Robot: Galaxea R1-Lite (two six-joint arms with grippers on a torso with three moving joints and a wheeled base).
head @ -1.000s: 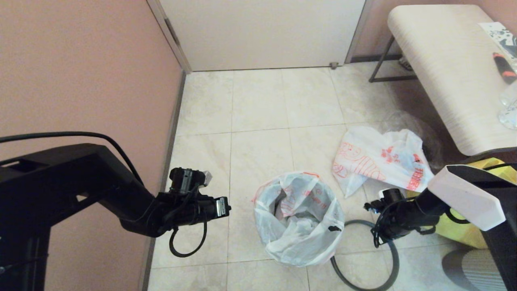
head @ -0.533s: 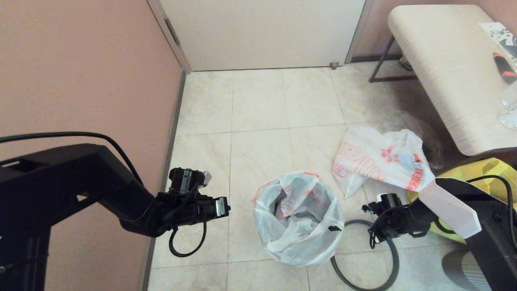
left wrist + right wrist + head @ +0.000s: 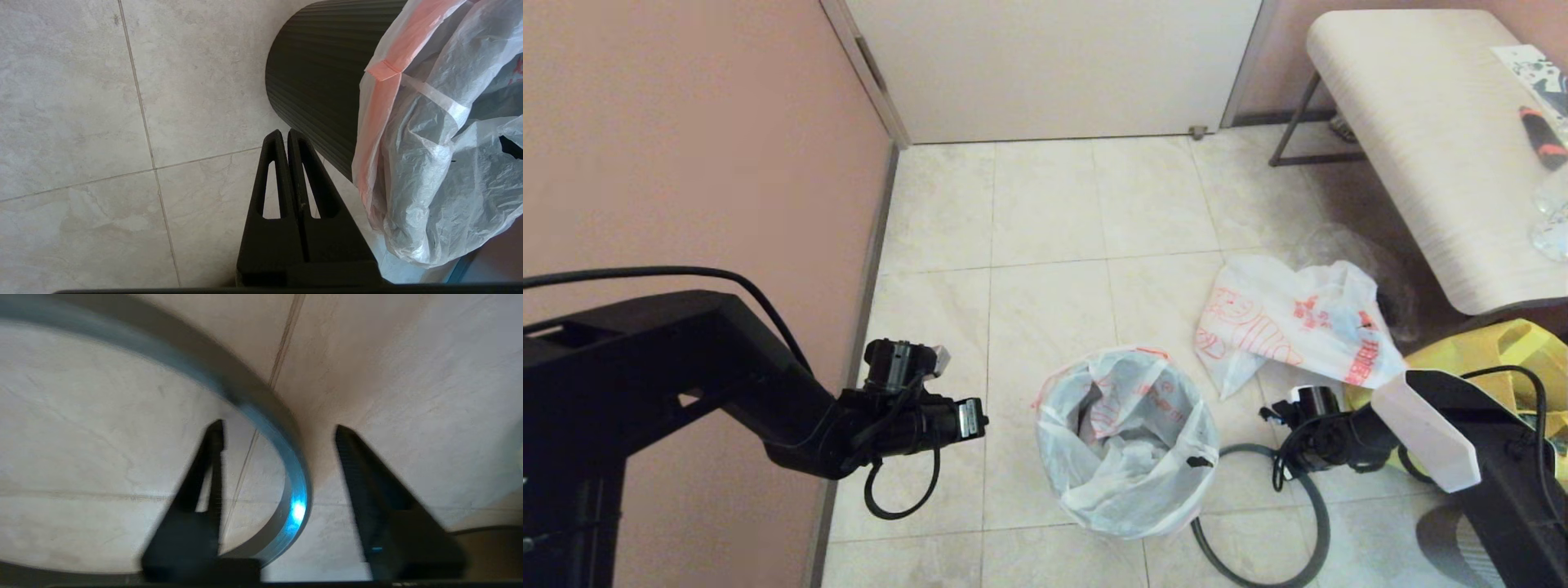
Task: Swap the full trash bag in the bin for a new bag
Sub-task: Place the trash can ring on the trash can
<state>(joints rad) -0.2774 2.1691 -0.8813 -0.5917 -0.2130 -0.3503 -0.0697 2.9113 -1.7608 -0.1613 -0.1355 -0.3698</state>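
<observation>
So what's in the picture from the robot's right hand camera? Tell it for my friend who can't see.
The right hand is open just above a pale tiled floor, its two black fingers on either side of a thin grey hoop that lies there. The hoop curves away across the tiles, and nothing is gripped.

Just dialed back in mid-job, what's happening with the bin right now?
The bin stands on the floor tiles with a white bag draped over its mouth. Its grey hoop is off, lying flat on the floor beside it. The right hand is open, its fingers either side of the hoop, not gripping it. The left hand is shut and holds nothing, parked on the bin's other side. Another printed white bag lies behind on the floor.
</observation>
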